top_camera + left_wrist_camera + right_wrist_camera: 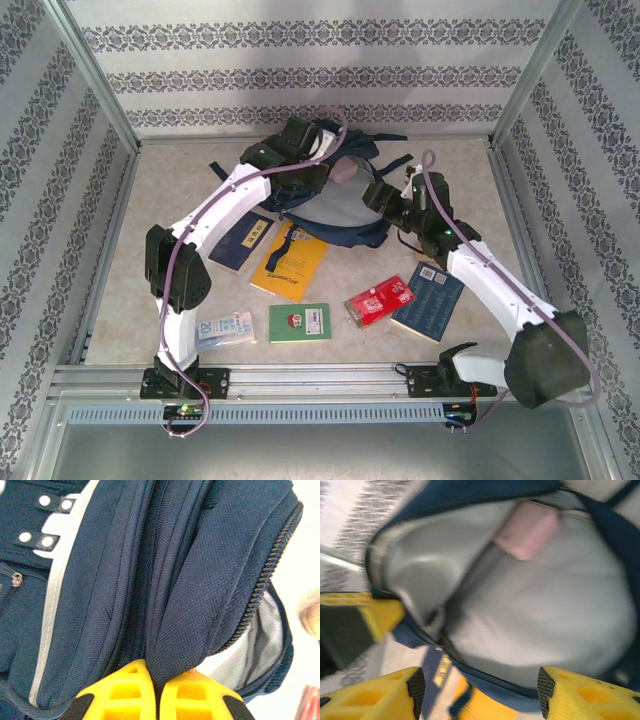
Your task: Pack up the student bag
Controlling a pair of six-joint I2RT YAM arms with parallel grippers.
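Note:
The student bag [330,215], navy with a pale grey lining, lies at the back middle of the table with its main compartment gaping. My left gripper [310,178] [160,672] is shut on a fold of the bag's navy top flap beside the zipper and holds the mouth apart. Its yellow fingers [380,615] pinch the rim at the left of the right wrist view. My right gripper [380,196] [479,690] hangs open at the bag's near rim, nothing between its pads. A pink block [527,530] [345,172] rests inside against the lining.
On the table in front of the bag lie a navy book [245,240], a yellow book [290,262], a green booklet [300,322], a white-blue packet [225,328], a red box [380,300] and a blue book [430,300]. Patterned walls enclose three sides.

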